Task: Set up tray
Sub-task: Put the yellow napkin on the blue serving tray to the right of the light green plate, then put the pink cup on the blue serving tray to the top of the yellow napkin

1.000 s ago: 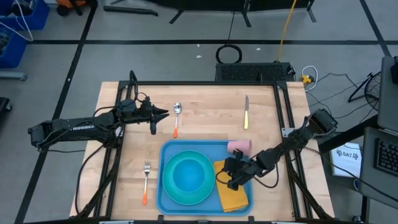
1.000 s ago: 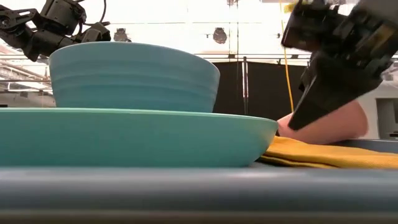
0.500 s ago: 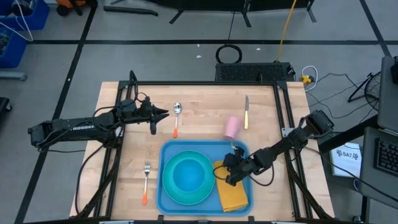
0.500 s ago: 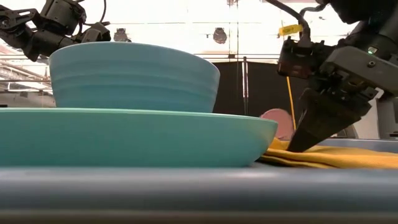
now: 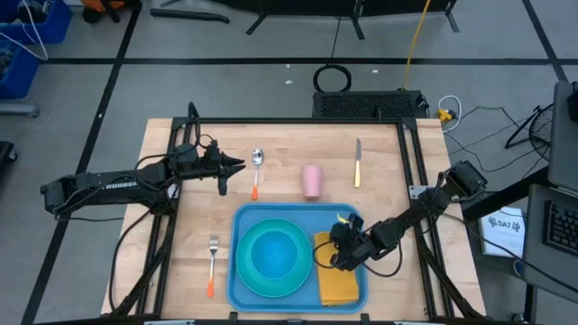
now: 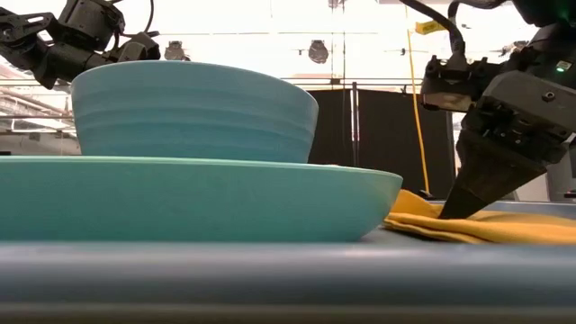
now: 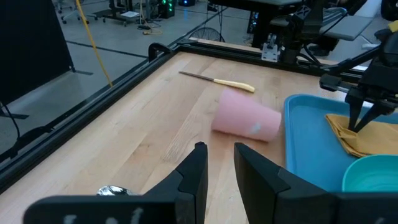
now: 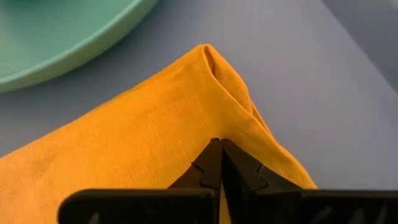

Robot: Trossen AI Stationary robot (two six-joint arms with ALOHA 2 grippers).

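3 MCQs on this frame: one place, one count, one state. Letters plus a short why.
1. Where is the pink cup?
A. lying on the table beyond the tray
B. upright on the tray
C. inside the bowl

2. How many orange-handled utensils are on the table?
A. one
B. two
C. four

3. What is the state of the right hand?
A. wide open above the knife
B. shut, tip on the napkin
C. holding the cup

Answers:
1 A: the cup lies on its side on the wood, off the blue tray.
2 B: only the spoon and fork.
3 B: fingers meet over the orange-yellow napkin.
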